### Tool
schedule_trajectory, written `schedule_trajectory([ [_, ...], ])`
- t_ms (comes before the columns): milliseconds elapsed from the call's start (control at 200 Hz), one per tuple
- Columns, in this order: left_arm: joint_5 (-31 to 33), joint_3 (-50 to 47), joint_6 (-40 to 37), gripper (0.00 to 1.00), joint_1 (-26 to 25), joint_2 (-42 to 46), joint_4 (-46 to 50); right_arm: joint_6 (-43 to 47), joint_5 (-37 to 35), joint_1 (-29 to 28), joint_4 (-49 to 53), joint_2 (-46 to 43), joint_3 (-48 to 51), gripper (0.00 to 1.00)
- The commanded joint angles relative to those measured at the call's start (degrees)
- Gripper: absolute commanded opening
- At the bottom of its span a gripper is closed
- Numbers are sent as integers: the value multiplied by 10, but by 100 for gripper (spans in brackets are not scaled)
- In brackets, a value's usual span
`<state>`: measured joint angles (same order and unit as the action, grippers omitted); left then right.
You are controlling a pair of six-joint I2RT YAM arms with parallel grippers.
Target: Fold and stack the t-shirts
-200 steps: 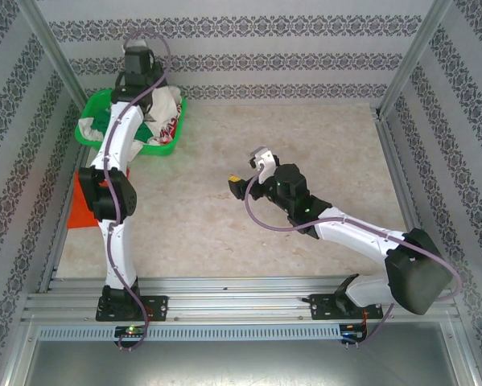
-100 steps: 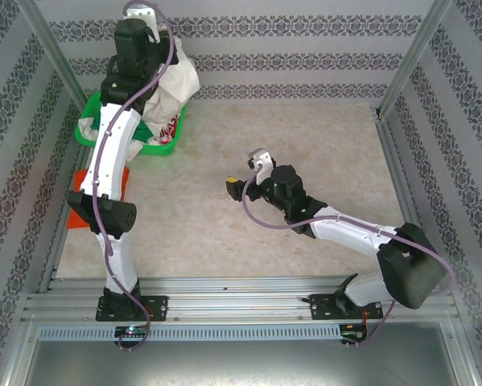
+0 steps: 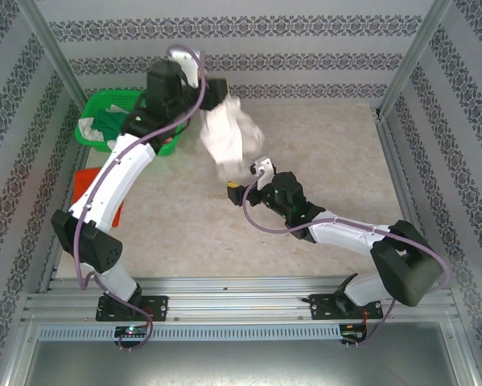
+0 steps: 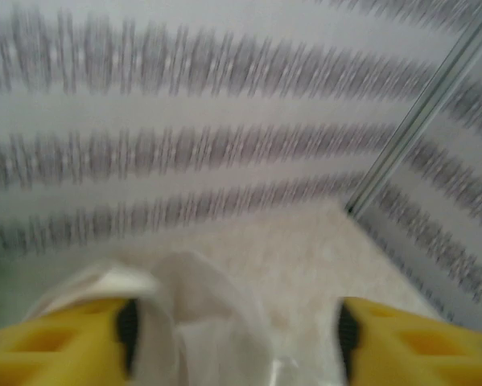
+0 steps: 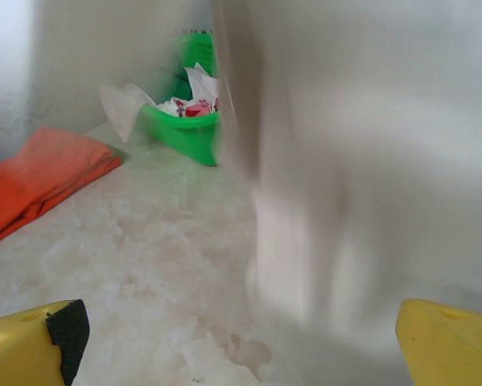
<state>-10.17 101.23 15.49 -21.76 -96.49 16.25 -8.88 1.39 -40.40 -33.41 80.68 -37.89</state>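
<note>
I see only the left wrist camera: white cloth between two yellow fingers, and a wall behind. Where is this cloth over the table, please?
Observer: From above, the white t-shirt hangs bunched to the right of the green basket, just beyond the right gripper.
Operator: Is the right gripper open?
Observer: Yes. In its wrist view the fingers stand wide apart and hold nothing.
Operator: Where is the other shirt?
Observer: The orange-red t-shirt lies at the left edge of the table, near the basket, and looks folded.

Cream-white shirt (image 3: 228, 138) bunched, blurred, just beside left claw (image 3: 211, 87); orange-red shirt (image 3: 83, 183) folded flat, well left of it
</note>
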Motion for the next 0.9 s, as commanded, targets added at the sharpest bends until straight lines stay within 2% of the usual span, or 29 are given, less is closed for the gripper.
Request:
schedule_trajectory([
  [0,-2,-129,57,100,0,18,-77,-9,-14,-8,-28,-34,32,98],
  [135,90,-306,80,100,4,102,-126,-10,-52,-7,-3,-71,56,98],
  [275,179,-451,120,100,13,164,-140,-8,-85,-7,79,-39,-1,98],
  [430,204,-551,166,100,22,206,-148,-58,-104,4,187,66,-120,98],
  [664,208,-606,184,100,23,228,-162,-133,-96,35,324,219,-281,95],
  [754,195,-618,186,100,22,226,-181,-148,-84,51,363,270,-342,88],
  [774,190,-620,186,100,23,225,-188,-148,-79,55,372,279,-356,80],
  [829,175,-625,187,100,22,219,-204,-146,-72,61,390,309,-396,66],
  [894,157,-631,189,100,22,214,-222,-134,-64,64,406,338,-433,58],
])
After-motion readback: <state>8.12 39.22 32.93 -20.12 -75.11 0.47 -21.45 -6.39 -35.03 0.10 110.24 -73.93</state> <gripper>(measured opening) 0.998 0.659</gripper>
